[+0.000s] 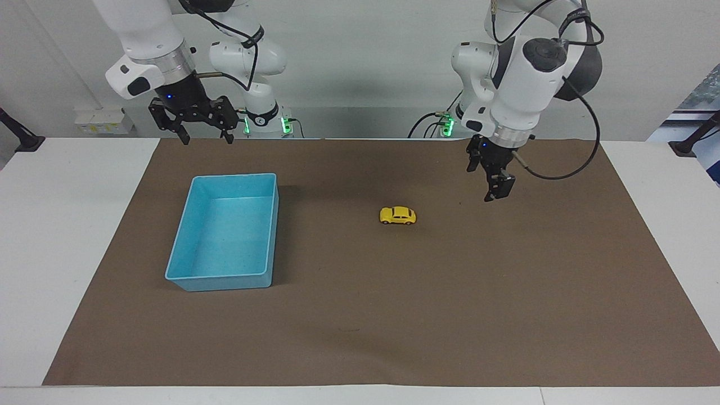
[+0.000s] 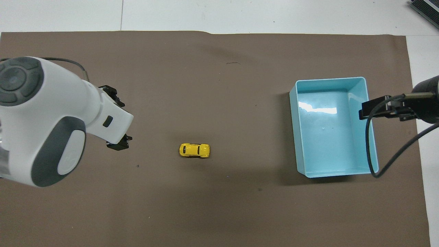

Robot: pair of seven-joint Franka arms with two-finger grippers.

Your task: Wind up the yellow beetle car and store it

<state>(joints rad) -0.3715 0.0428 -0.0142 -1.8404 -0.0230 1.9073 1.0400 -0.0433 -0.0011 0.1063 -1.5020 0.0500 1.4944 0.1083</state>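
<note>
Yellow beetle car (image 1: pixel 397 215): rounded, glossy, dark-windowed.

L arm reaches in over the mat, wrist bent down, left gripper (image 1: pixel 495 183) pointing down w/ fingers apart, holding nothing. R arm waits near its base, right gripper (image 1: pixel 203 132) raised, pointing down, fingers spread wide, also holding nothing.
</note>
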